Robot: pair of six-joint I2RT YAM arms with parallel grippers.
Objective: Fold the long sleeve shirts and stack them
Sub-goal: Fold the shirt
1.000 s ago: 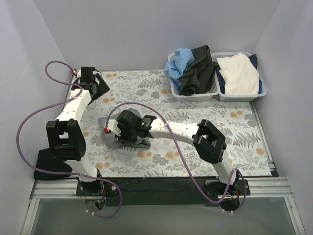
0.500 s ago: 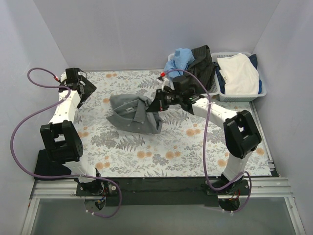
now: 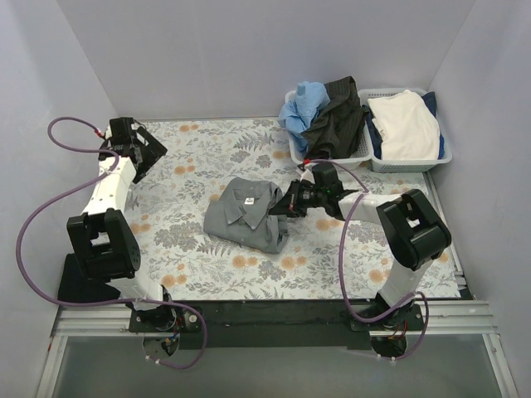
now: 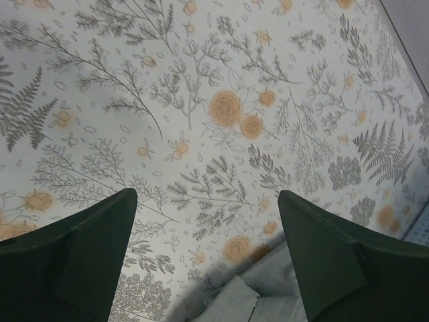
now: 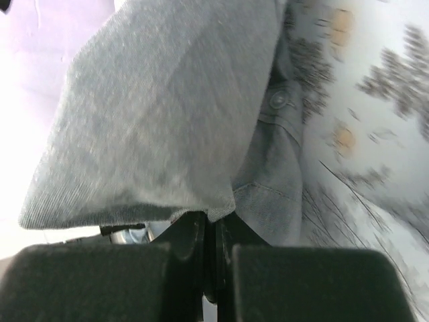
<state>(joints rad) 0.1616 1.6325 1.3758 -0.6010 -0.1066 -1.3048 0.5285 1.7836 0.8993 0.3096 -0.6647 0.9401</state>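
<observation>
Fingers [image 4: 80,248] of the left tool [image 4: 204,194] stand wide apart with nothing between them, hanging over the flowered bench [image 3: 191,265] near its far left corner, close to the left wall. From there, bare cloth-covered bench runs rightward to the grey shirt [image 3: 249,214], which lies folded into a compact block around the middle, collar up, well apart from that tool. More open bench lies between the shirt and the near edge.

At the shirt's right edge sits the right tool [image 5: 213,225], low over the surface, its two fingers pressed together and pinching a fold of the grey cloth.

Farther right and back, two white baskets sit side by side against the far right corner. The left basket [image 3: 332,164] holds the black shirt [image 3: 336,120] and a blue garment [image 3: 303,104]; the right basket [image 3: 411,166] holds a white garment [image 3: 404,124]. Bare bench separates the baskets from the right tool, with the right wall just beyond them.
</observation>
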